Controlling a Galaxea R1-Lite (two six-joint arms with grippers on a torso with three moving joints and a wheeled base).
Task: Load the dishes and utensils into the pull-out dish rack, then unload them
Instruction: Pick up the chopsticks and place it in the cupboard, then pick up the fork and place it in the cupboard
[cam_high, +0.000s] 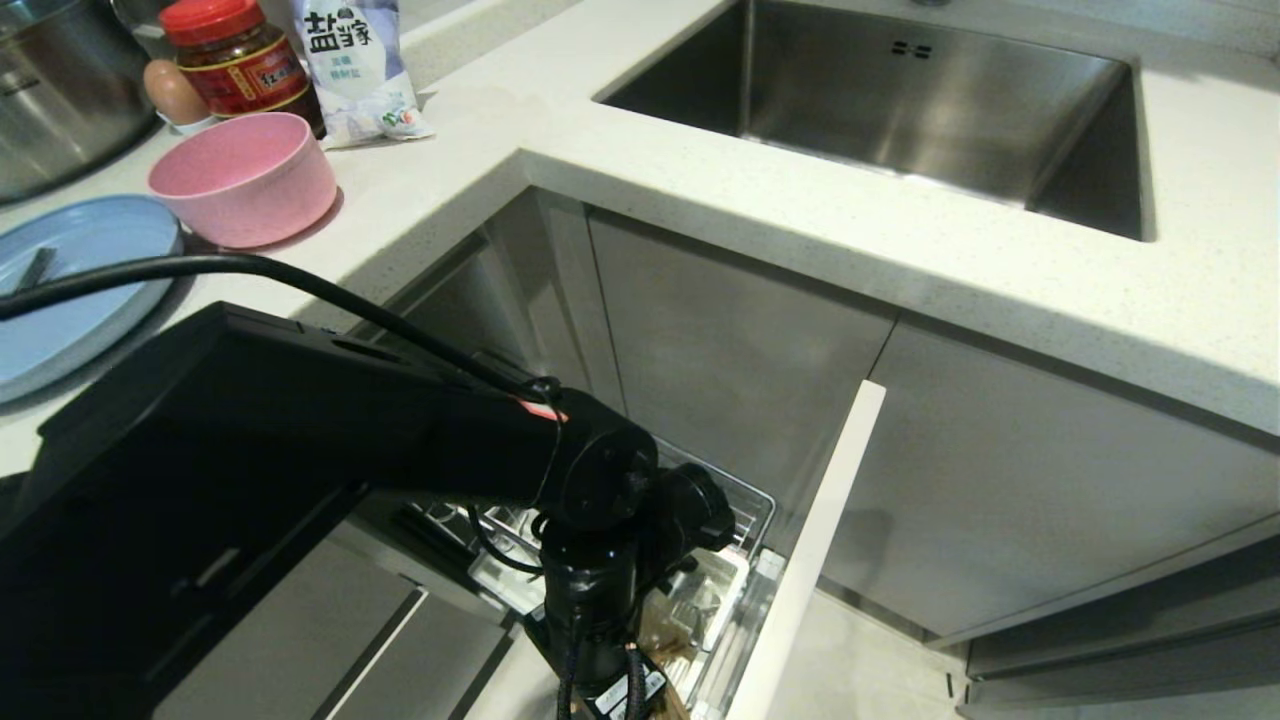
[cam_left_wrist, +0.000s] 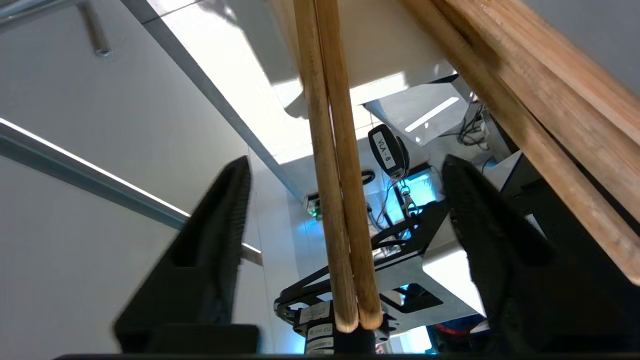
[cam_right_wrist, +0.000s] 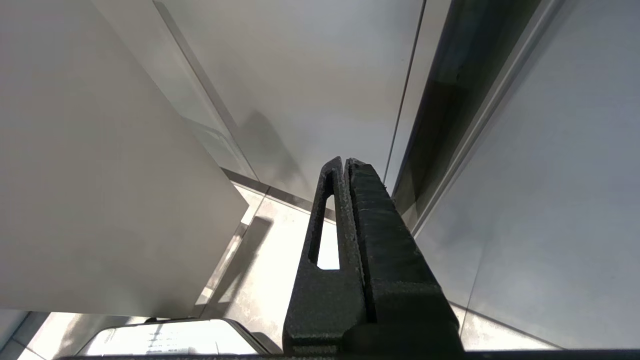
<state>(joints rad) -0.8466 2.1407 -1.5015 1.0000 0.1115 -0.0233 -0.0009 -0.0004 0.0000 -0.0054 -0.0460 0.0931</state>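
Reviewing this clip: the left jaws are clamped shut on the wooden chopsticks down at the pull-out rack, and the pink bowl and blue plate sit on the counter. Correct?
Not quite. In the left wrist view the left gripper has its jaws spread wide, clear of the chopsticks on both sides. The rest holds: the head view shows the pink bowl and blue plate on the counter.

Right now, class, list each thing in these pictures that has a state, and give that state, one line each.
Rack: pulled out.
Chopsticks: between the left tool's fingers, untouched.
Left tool: open, down in the rack.
Right tool: shut, empty.
Bowl: upright on the counter, empty.
Plate: flat on the counter.
Jar: lid on.
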